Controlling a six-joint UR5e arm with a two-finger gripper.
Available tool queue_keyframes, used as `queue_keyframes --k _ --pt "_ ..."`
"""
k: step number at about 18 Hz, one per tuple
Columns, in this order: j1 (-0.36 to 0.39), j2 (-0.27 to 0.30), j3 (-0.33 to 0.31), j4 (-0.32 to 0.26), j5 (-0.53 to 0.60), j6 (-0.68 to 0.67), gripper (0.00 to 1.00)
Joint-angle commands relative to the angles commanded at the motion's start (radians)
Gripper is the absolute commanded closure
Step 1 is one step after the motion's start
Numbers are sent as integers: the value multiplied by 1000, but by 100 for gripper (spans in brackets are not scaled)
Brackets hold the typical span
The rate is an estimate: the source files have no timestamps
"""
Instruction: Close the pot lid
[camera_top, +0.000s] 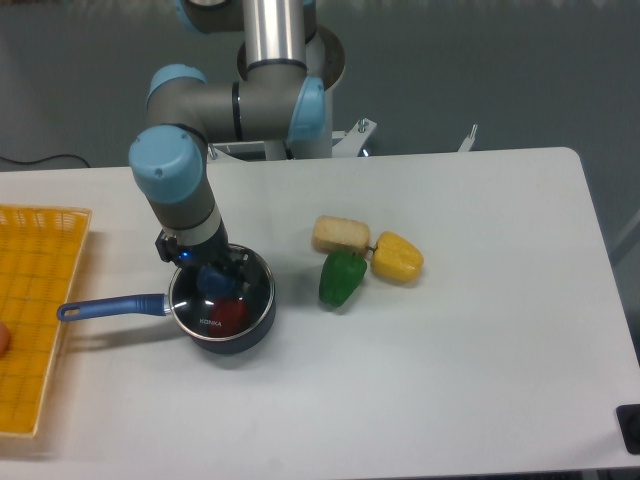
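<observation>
The dark navy pot (228, 333) stands on the white table left of centre, its long blue handle (110, 308) pointing left. The clear glass pot lid (250, 290) with white lettering lies over the pot's mouth and looks seated on the rim. Something red (232, 313) shows through the glass inside the pot. My gripper (214, 272) is straight down over the lid, its dark fingers at the blue centre knob (213, 283). The wrist hides the fingertips, so I cannot tell whether they clamp the knob or stand apart from it.
A beige bread-like block (341, 234), a green pepper (342, 278) and a yellow pepper (397, 257) lie together right of the pot. An orange mesh tray (35, 310) sits at the table's left edge, just past the handle's tip. The arm's base (285, 60) is at the back.
</observation>
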Motion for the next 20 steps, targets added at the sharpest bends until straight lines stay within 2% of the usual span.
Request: queue_keyframes --k 5,7,10,12,13,16,20 --pt "52 38 0 -17 -5 158 0" --pt "92 48 6 -44 -3 201 0" --pt "169 49 61 -182 -3 276 0" --pt "230 52 93 -261 -2 436 0" --pt "261 60 101 -281 0 528 0" --pt "339 68 101 -281 -2 734 0" --pt "403 60 120 -270 -6 866 0"
